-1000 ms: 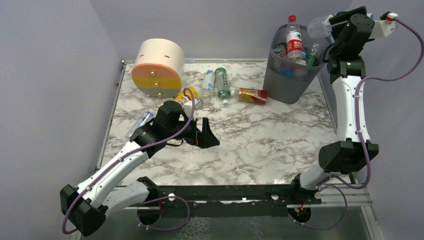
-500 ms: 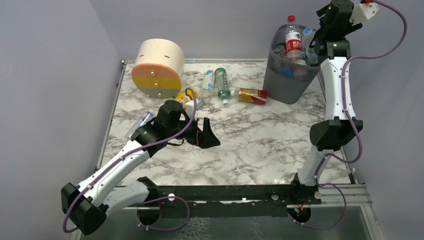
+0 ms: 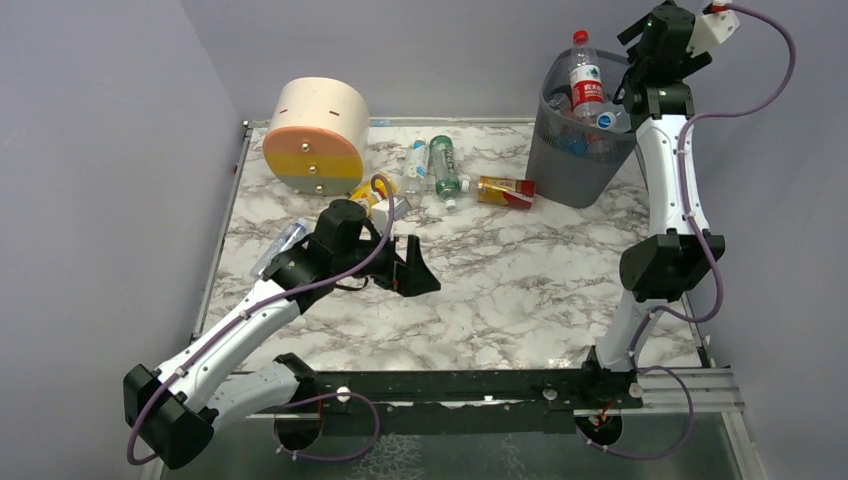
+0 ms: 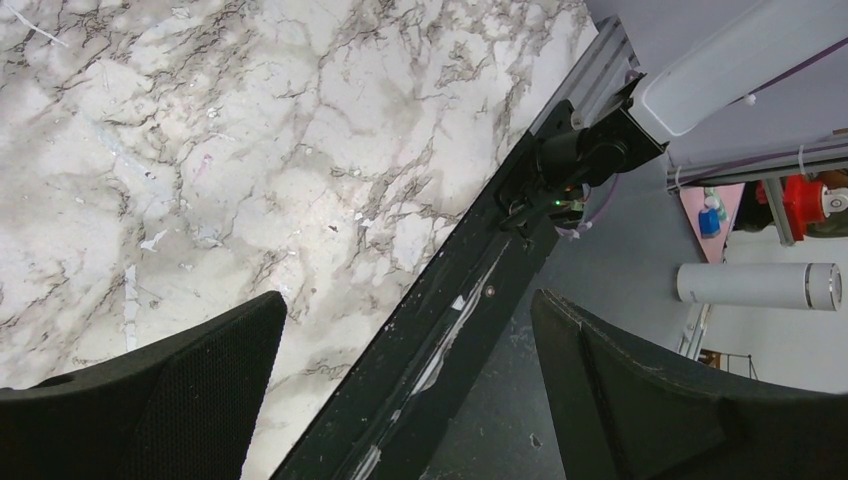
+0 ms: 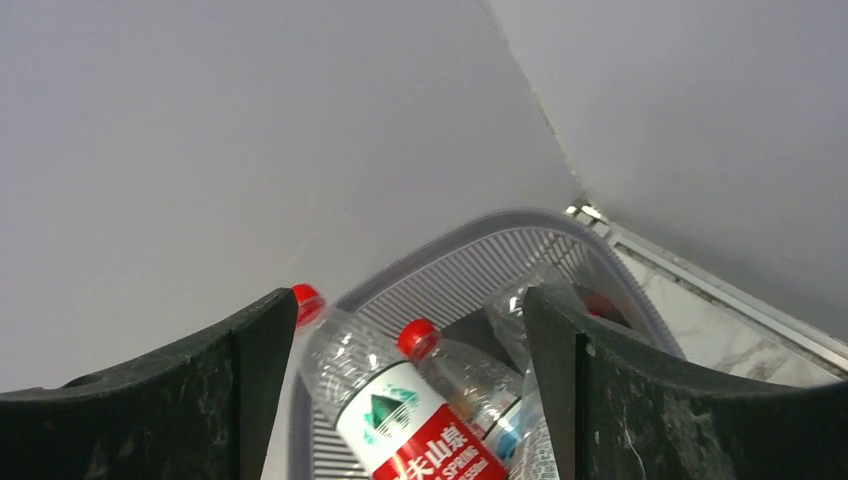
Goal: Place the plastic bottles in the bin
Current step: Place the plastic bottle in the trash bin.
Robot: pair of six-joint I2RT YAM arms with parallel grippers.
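Observation:
The dark grey mesh bin (image 3: 578,165) stands at the table's back right with several plastic bottles in it. A red-labelled bottle (image 3: 588,85) sticks up above the rim. My right gripper (image 3: 633,40) is open and empty, high above the bin's right rim. In the right wrist view my right gripper (image 5: 408,300) frames the bin's rim (image 5: 450,250) and the red-labelled bottle (image 5: 400,420). On the table lie a clear bottle (image 3: 415,160), a green bottle (image 3: 443,166), an orange bottle (image 3: 505,190) and a yellow bottle (image 3: 373,190). My left gripper (image 3: 415,268) is open and empty, low over mid-table.
A round beige-orange-yellow drawer unit (image 3: 315,137) stands at the back left. Another clear bottle (image 3: 283,243) lies beside my left arm near the table's left edge. The left wrist view shows my left gripper (image 4: 408,298) over the table's black front rail (image 4: 470,300).
My right arm swung left over the bin and its gripper opened. The clear bottle it held has dropped into the bin. The left arm has not moved.

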